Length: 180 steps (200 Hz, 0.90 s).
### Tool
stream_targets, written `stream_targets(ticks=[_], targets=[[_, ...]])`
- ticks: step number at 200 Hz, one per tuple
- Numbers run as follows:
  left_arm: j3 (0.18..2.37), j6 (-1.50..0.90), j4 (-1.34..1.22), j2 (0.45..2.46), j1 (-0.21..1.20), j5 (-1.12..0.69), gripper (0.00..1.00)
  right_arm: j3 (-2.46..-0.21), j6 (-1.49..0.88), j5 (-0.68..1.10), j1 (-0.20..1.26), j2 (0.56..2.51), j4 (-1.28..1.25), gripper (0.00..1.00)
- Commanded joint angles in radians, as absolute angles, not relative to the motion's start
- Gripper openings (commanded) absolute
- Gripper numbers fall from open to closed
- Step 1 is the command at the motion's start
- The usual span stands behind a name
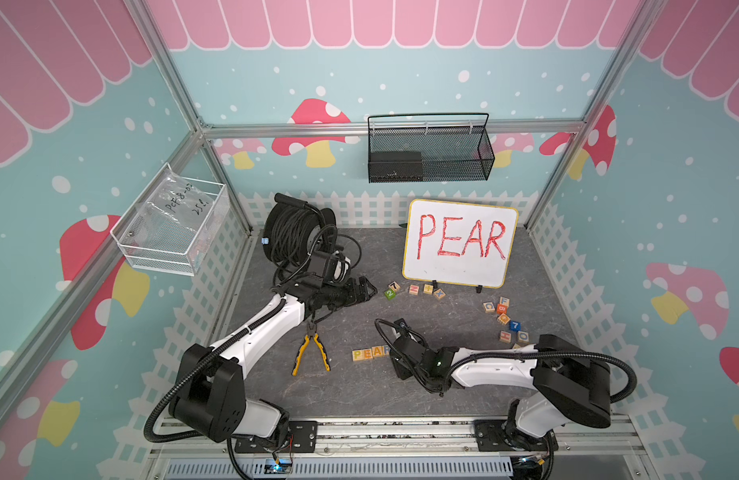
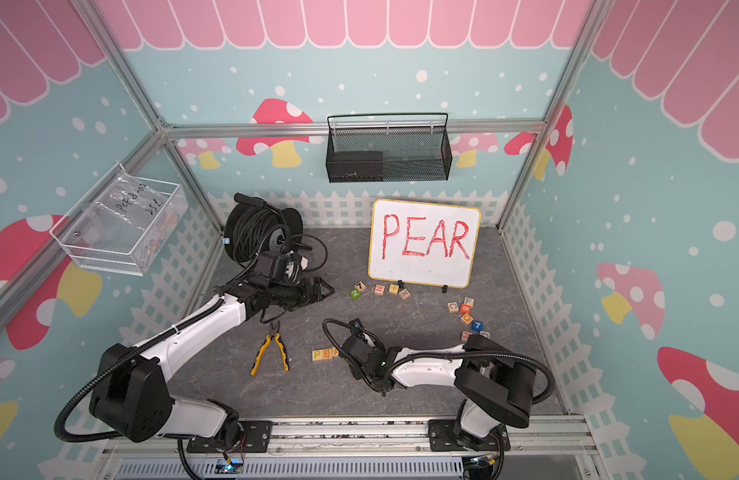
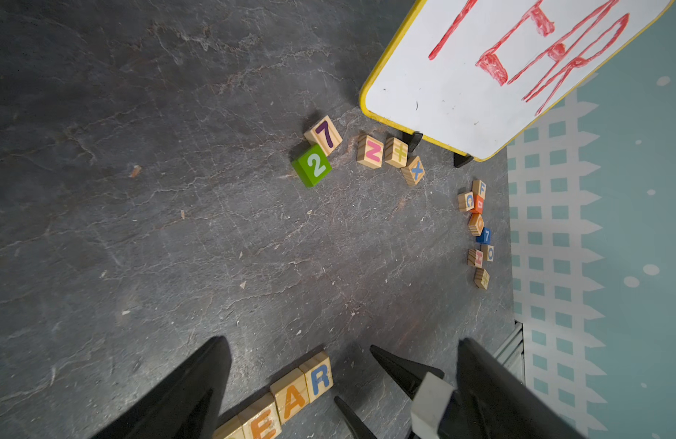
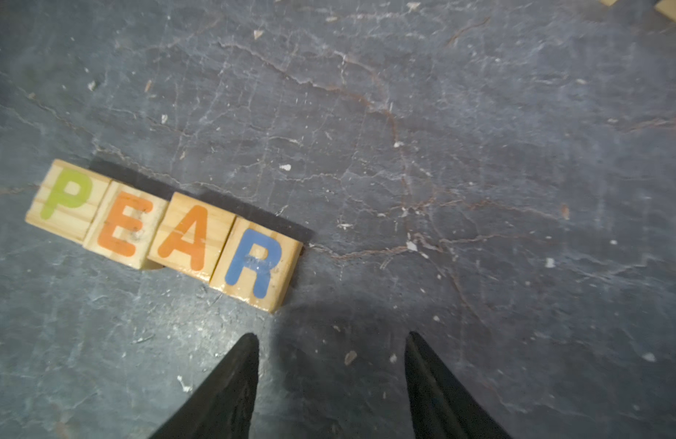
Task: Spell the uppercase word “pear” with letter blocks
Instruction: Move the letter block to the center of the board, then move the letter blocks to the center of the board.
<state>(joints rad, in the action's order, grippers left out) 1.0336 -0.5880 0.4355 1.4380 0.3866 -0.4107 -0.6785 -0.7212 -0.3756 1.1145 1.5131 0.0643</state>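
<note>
Toward the front edge of the surface (image 4: 480,152), the PEAR row of 4 letter blocks (image 4: 191,235) lies just beside the right claw (image 4: 331,336), jaws apart, empty.

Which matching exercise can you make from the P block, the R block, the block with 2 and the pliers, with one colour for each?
Things:
1. P block
2. R block
3. block with 2
4. pliers

Colours:
a. blue letter
b. yellow handles
c. yellow-green letter
d. green body

Pairs: 1-c, 2-a, 3-d, 4-b
</note>
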Motion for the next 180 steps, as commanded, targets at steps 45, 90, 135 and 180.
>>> stream_targets(ticks=[45,90,135,180], targets=[[0.963,-0.657,0.44,1.437,0.433,-0.314,0.95,-0.647,-0.76,-0.448,1.041,1.446,0.074,0.7],[0.796,-0.748,0.411,1.32,0.512,-0.173,0.95,-0.577,-0.724,-0.392,1.007,1.405,-0.033,0.7],[0.679,-0.842,0.362,1.276,0.57,-0.114,0.95,-0.566,-0.669,-0.32,1.001,1.439,-0.118,0.7],[0.637,-0.891,0.322,1.285,0.615,-0.089,0.95,-0.569,-0.648,-0.272,1.001,1.485,-0.161,0.7]])
